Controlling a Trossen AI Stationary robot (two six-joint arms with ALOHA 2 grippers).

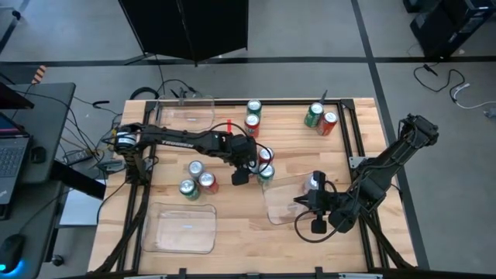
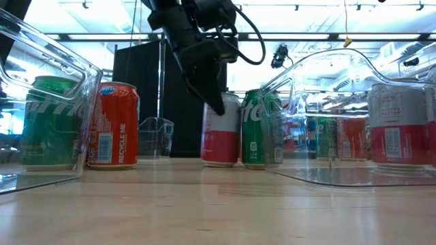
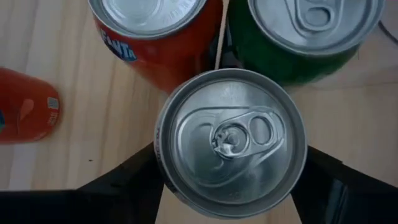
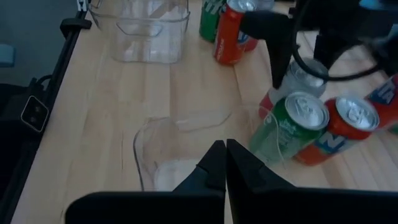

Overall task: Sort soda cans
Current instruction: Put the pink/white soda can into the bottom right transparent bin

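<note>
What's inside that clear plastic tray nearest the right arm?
Two silver-white soda cans stand in the clear plastic tray; the right gripper hovers at its edge, and the arm covers part of the tray.

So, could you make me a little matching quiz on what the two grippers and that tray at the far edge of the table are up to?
Things:
1. left gripper
2. right gripper
3. far tray

States:
A. holds nothing
B. fingers on either side of a can
C. fingers shut together, above a second tray

Pairs: 1-B, 2-C, 3-A
</note>
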